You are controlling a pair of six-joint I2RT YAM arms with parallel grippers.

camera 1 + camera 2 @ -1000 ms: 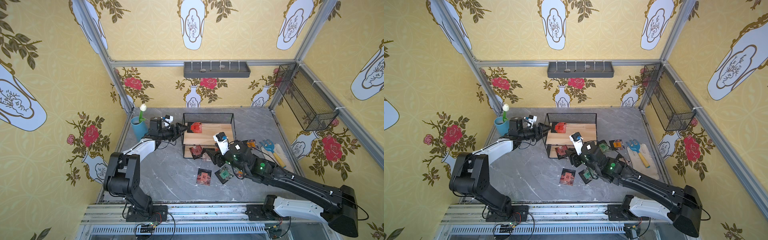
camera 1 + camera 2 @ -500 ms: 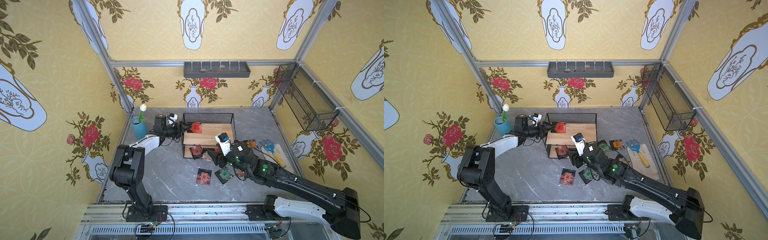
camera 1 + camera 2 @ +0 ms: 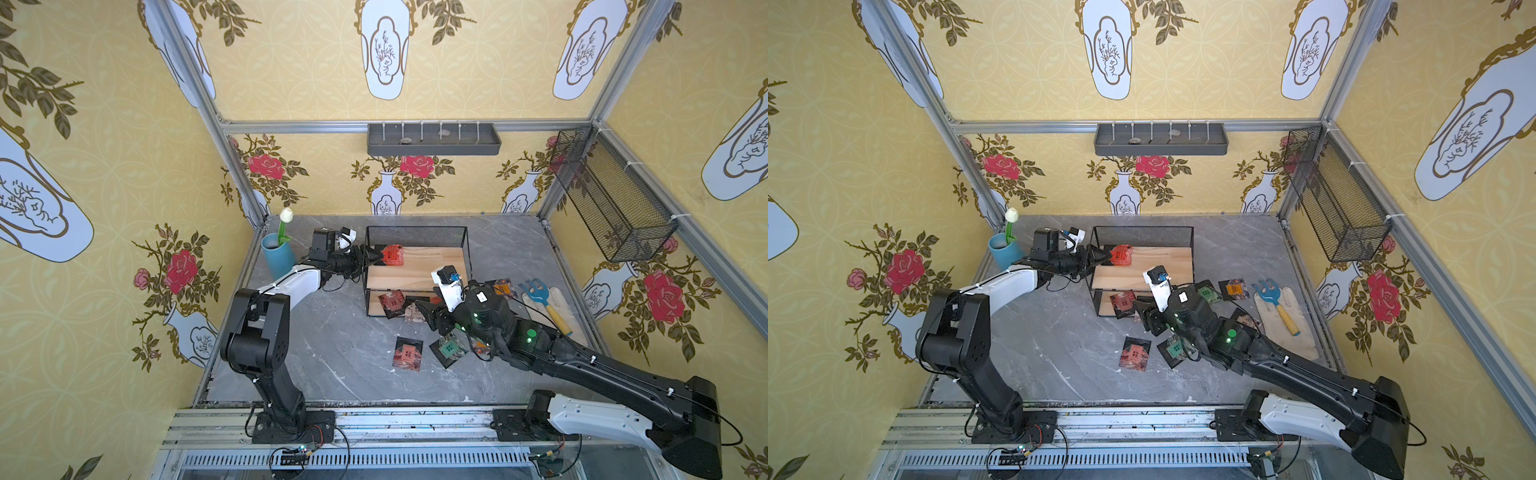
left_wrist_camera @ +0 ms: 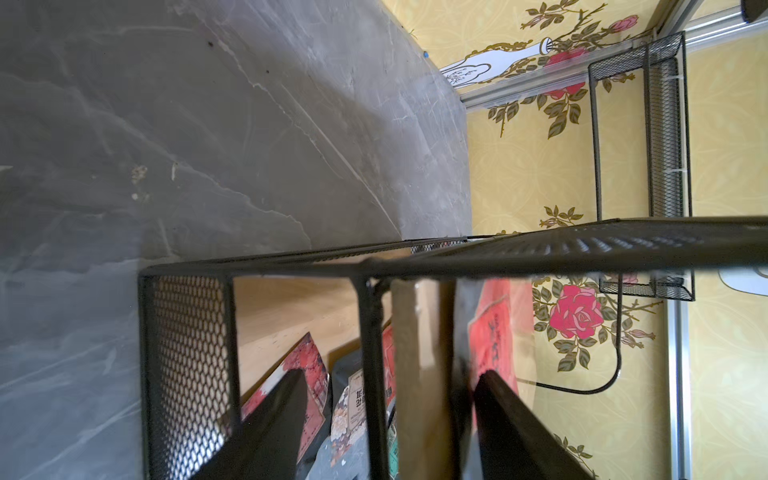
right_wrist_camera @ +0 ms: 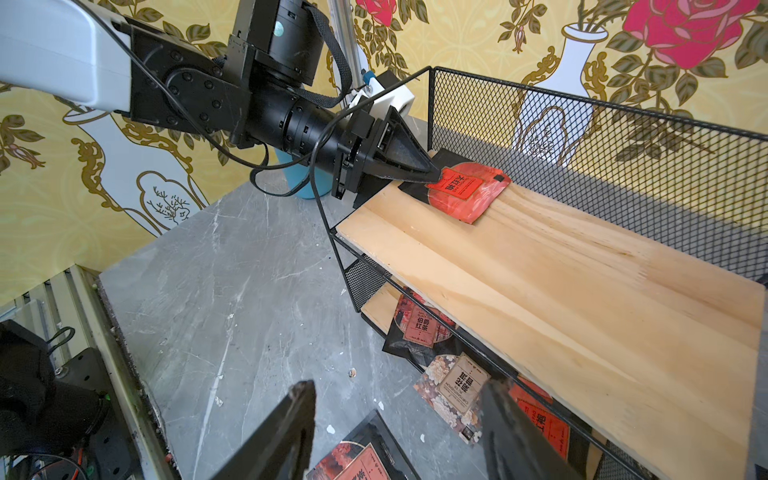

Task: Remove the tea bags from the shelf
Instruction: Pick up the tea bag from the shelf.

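Black jaws, left gripper [image 4: 390,376]: parted, reaching in at the end of the shelf [image 3: 415,230]; one fingertip [image 5: 432,174] touches the edge of the red tea bag [image 5: 465,193]; the other seems to sit below the upper board [image 5: 582,291], whose end lies between them
Red tea bag: flat on the upper board, at its back corner nearest the left arm; not yet lifted
Doing it well: bring both fingers above the wood before closing, else they pinch board, not sachet; then draw out sideways, clear of the wire
Right gripper [image 5: 399,388]: spread, holding nothing, over the table [image 5: 249,291] by the shelf's front edge
Lower board [image 5: 374,309]: several tea bags [image 5: 419,328]; a beige one overhangs the front edge
Table: more sachets [image 3: 408,353] lie off the shelf
Grey wall tray [image 3: 432,143]: small grey lumps, unclear
Blue vase [image 3: 276,259]: one white tulip
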